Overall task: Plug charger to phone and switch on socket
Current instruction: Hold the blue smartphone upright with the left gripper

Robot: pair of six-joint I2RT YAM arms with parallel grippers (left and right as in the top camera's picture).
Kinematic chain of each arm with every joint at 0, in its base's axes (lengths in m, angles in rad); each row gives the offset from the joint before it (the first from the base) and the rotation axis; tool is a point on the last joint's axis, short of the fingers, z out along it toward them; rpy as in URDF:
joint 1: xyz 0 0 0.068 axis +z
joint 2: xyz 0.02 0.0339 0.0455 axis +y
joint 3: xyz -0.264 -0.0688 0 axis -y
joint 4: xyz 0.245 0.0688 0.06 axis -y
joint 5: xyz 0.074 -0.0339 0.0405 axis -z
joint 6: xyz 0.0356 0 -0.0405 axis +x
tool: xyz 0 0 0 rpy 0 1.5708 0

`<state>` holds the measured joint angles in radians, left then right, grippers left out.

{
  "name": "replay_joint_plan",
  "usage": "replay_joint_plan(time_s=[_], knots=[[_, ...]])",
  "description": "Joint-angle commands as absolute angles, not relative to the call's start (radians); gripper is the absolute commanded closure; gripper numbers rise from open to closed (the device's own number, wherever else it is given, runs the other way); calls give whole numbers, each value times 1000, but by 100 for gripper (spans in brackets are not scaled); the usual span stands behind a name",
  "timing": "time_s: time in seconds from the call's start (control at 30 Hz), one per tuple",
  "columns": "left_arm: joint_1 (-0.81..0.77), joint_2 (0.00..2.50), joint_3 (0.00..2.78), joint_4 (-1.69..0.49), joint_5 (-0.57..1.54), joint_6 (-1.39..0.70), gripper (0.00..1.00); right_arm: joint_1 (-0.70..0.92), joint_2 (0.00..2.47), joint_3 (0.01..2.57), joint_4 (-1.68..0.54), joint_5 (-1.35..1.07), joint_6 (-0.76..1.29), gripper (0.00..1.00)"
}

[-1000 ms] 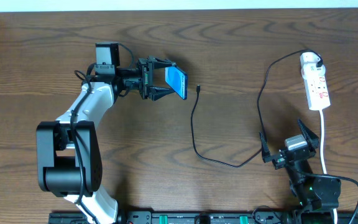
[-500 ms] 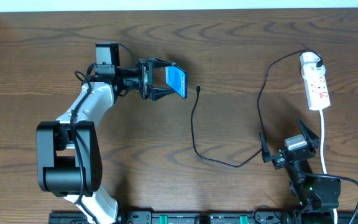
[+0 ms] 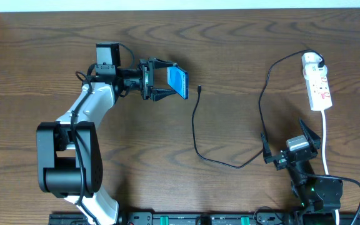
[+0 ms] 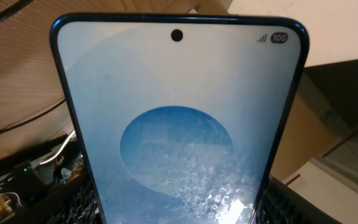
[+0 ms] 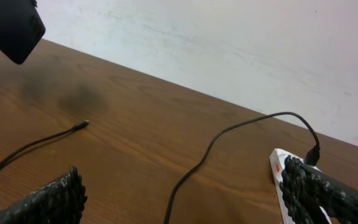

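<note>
The phone (image 3: 179,82) is lifted off the table, tilted, with my left gripper (image 3: 170,79) shut on its two long edges. In the left wrist view its blue screen (image 4: 176,124) fills the frame between the black fingers (image 4: 73,200). The charger's thin black cable (image 3: 195,134) lies loose on the table. Its connector tip (image 3: 200,89) rests just right of the phone, apart from it. Its other end is plugged into the top of the white socket (image 3: 317,84) at the far right. My right gripper (image 3: 290,152) stands open near the front right, nothing between its fingers (image 5: 61,199).
A thick white cord (image 3: 325,140) runs from the socket down past the right arm. In the right wrist view the cable (image 5: 210,149) crosses between the fingers, and the socket's end (image 5: 279,167) lies by the right finger. A pale wall lies beyond the table's far edge.
</note>
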<state>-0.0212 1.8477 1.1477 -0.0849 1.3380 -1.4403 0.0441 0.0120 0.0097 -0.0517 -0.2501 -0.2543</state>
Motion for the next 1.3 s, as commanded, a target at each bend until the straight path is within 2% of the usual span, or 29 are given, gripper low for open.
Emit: replay_joint_plan(time_s=[0.0,0.47,0.9,1.27], knots=[[-15,1814,1169,-80,1407,-1446,32,54,6,6,-52,-253,-247,1],[-15,1814,1169,-64,1429,-1432,32,54,6,6,-52,-253,-248,1],[-15,1814,1169,-35,1326,-1163,32,54,6,6,-52,-253,-248,1],[-15,1814,1169,-52,1200,-733,33,54,6,6,-52,-253,-247,1]])
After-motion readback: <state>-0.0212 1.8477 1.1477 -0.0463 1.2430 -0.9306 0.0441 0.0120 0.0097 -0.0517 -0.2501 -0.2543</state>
